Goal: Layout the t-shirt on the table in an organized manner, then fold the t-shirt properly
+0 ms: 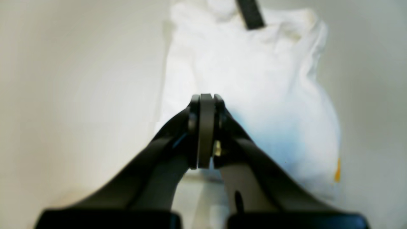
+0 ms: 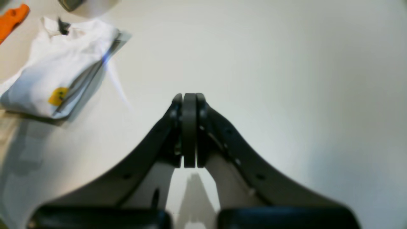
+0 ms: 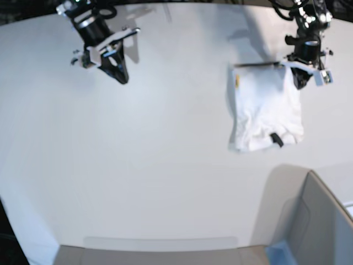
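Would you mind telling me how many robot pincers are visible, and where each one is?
2. The left pincer hangs shut at the far edge of the folded t-shirt. The right pincer is shut over the bare table, well away from the shirt. None seems hidden.

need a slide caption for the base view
Folded t-shirt lies on the white table; the left gripper hovers shut at its edge, the right gripper shut far away.

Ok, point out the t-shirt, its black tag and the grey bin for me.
t-shirt (image 3: 267, 107), base view, middle of the folded white cloth.
black tag (image 3: 276, 139), base view, middle of the dark strip.
grey bin (image 3: 322, 223), base view, its near wall.
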Controlling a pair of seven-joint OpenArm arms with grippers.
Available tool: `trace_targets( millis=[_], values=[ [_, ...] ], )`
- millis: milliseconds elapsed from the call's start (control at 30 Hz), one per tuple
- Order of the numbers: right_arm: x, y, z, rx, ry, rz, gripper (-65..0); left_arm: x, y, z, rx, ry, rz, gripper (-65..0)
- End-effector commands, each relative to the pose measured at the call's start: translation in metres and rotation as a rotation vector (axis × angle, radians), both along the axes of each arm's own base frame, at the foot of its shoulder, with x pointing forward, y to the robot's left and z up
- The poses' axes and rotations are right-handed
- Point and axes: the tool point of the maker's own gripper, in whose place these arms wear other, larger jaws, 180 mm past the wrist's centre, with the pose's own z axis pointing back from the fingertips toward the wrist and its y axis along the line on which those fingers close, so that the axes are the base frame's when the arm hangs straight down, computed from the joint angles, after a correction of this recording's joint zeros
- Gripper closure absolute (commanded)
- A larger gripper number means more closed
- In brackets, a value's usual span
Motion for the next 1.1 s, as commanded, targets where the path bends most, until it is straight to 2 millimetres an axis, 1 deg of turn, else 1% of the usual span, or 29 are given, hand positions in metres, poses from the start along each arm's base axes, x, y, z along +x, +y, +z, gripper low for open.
trace_targets(
  millis=[0, 100, 200, 333, 433, 467, 567, 700, 800, 867, 900, 967, 1067],
  values=[
    [-0.007, 0.001, 0.01, 0.031, -0.033, -0.005, 0.0, -0.002, 0.005, 0.01, 0.029, -0.028, 0.0, 0.0],
    [-0.025, -0.001, 0.009, 0.057, -0.029, -0.023, 0.0, -0.018, 0.015, 0.005, 0.046, 0.011, 0.02, 0.0],
    [-0.037, -0.002, 0.008, 0.069, -0.015, -0.032, 0.0, -0.034, 0.026, 0.003, 0.066, 0.046, 0.044, 0.0],
    [-0.052, -0.002, 0.0, 0.071, 0.032, -0.036, 0.0, -0.057, 0.037, -0.001, 0.088, 0.102, 0.069, 0.0],
    [-0.069, -0.003, -0.008, 0.064, 0.088, -0.031, 0.0, -0.081, 0.042, -0.006, 0.054, 0.139, 0.112, 0.0],
    [-0.076, -0.003, -0.011, 0.063, 0.11, -0.031, 0.0, -0.093, 0.046, -0.006, 0.034, 0.15, 0.147, 0.0],
    [-0.092, -0.004, -0.017, 0.059, 0.163, -0.031, 0.0, -0.119, 0.054, -0.007, 0.0, 0.18, 0.216, 0.0],
    [-0.113, -0.01, -0.027, 0.023, 0.234, -0.013, 0.0, -0.14, 0.053, -0.006, -0.015, 0.21, 0.206, 0.0],
    [-0.124, -0.018, -0.031, -0.003, 0.27, -0.027, 0.0, -0.165, 0.058, -0.006, -0.013, 0.249, 0.255, 0.0],
    [-0.131, -0.022, -0.034, -0.024, 0.292, -0.012, 0.0, -0.181, 0.055, -0.011, -0.033, 0.301, 0.282, 0.0],
    [-0.138, -0.023, -0.037, -0.031, 0.314, -0.002, 0.0, -0.187, 0.052, -0.015, -0.048, 0.327, 0.288, 0.0],
    [-0.15, -0.022, -0.039, -0.037, 0.345, 0.025, 0.0, -0.199, 0.047, -0.019, -0.068, 0.367, 0.3, 0.0],
    [-0.167, -0.016, -0.04, -0.023, 0.394, 0.046, 0.0, -0.209, 0.044, -0.021, -0.075, 0.395, 0.311, 0.0]
  ],
)
